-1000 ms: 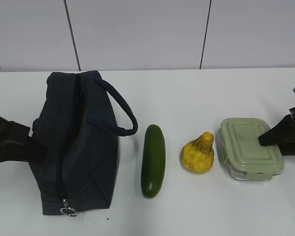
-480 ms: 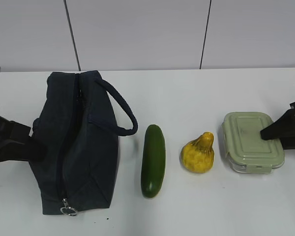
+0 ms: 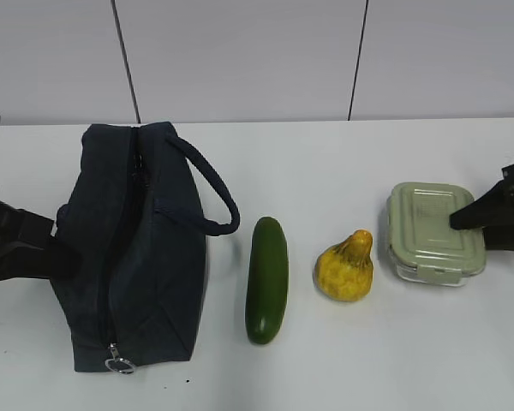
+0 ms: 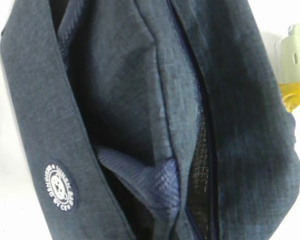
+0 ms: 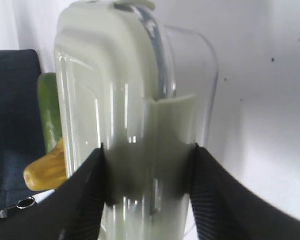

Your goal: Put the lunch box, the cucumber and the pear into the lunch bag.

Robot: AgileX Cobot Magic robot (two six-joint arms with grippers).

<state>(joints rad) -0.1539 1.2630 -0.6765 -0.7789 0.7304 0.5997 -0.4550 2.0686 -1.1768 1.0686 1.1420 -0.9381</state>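
Observation:
The lunch box [image 3: 433, 231], clear with a sage-green lid, is at the right, tilted and raised off the table. My right gripper [image 3: 459, 231] is shut on its right end. In the right wrist view the fingers [image 5: 80, 195] clamp the box [image 5: 120, 100] across its lid clip. The dark green cucumber [image 3: 267, 280] and the yellow pear [image 3: 346, 267] lie between the box and the navy lunch bag [image 3: 146, 248]. My left gripper [image 3: 56, 257] presses into the bag's left side; its jaws are hidden in fabric [image 4: 115, 100] that bunches toward them. The zipper gapes, showing mesh lining.
The bag's strap handle [image 3: 214, 193] arches toward the cucumber, and its silver ring pull [image 3: 118, 366] lies at the near end. A white table [image 3: 325, 163] runs back to a pale panelled wall.
The right gripper has risen with the lunch box, which has come off the table and tipped up. The left arm, bag, cucumber and pear have stayed put.

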